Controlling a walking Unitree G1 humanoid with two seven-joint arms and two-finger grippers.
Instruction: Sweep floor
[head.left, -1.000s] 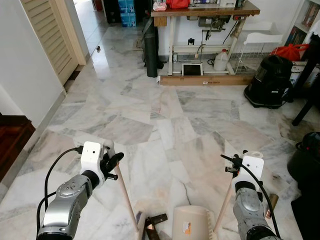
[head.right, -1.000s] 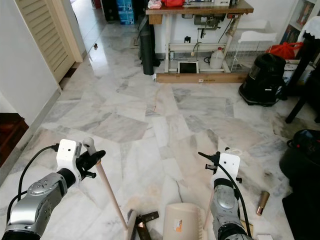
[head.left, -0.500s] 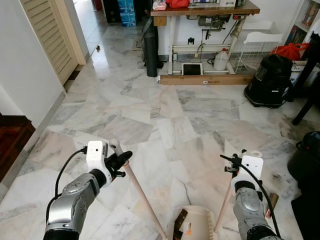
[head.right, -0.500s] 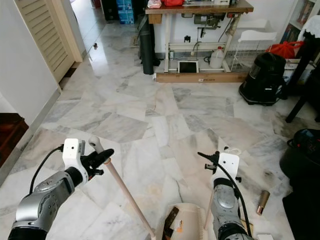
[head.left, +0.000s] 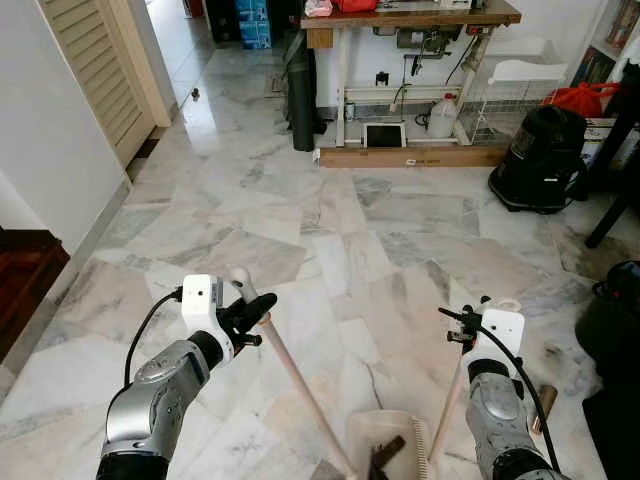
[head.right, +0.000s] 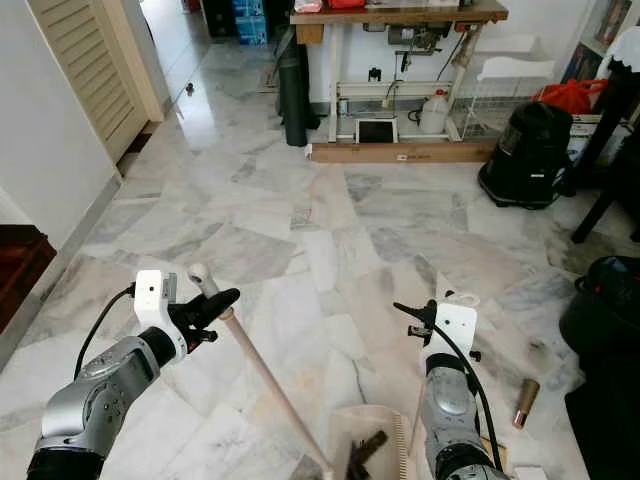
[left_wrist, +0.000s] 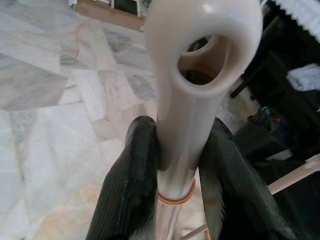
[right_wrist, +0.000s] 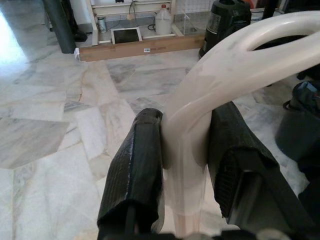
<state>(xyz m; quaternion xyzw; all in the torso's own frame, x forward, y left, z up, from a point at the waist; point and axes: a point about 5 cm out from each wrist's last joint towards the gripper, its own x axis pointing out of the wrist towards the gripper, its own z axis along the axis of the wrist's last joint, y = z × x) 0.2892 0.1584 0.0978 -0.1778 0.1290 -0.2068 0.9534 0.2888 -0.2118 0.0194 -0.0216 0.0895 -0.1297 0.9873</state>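
Note:
My left gripper is shut on the top of a cream broom handle, just below its hanging hole. The handle slants down and right to the broom head at the picture's bottom edge, beside a beige dustpan. A dark piece of debris lies inside the pan. My right gripper is shut on the dustpan's upright cream handle, near its looped top. Both wrist views show black fingers pressed against the handles.
A gold cylinder lies on the marble floor by my right arm. A black vacuum cleaner, a black bin, a wooden table and a board stand ahead. A louvred door is at the left.
The left gripper swung the broom to the right and forward. The dark debris that lay left of the dustpan is now inside it. The right gripper held still.

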